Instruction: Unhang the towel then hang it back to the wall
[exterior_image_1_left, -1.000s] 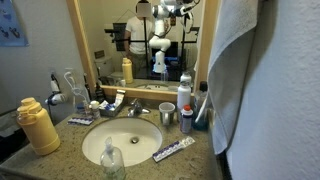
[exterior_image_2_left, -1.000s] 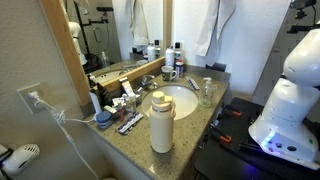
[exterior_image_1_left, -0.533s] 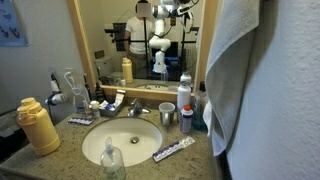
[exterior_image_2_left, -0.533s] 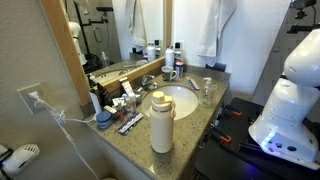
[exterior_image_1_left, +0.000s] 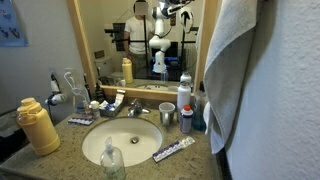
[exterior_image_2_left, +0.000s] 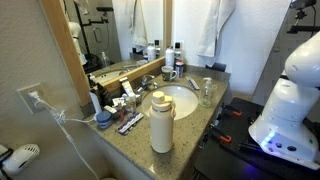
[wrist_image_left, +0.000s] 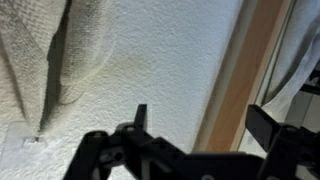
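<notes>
The pale grey-white towel (exterior_image_1_left: 232, 60) hangs in long folds on the rough white wall (exterior_image_1_left: 290, 90), right of the mirror. It also shows in an exterior view (exterior_image_2_left: 215, 28), draped above the counter's far end. In the wrist view the towel (wrist_image_left: 45, 50) is at the upper left against the wall (wrist_image_left: 160, 50). My gripper (wrist_image_left: 203, 118) is open and empty. It faces bare wall beside the mirror's wood frame (wrist_image_left: 245, 70) and is apart from the towel. The gripper itself is not seen in the exterior views.
A granite counter holds a sink (exterior_image_1_left: 120, 140), a yellow bottle (exterior_image_1_left: 38, 125) (exterior_image_2_left: 161, 122), a cup and several small bottles (exterior_image_1_left: 184, 100) below the towel. The robot's white base (exterior_image_2_left: 290, 110) stands beside the counter. A hair dryer (exterior_image_2_left: 15, 155) lies at the near end.
The towel's lower folds have shifted slightly and hang a little wider. The arm's reflection in the mirror has moved a bit.
</notes>
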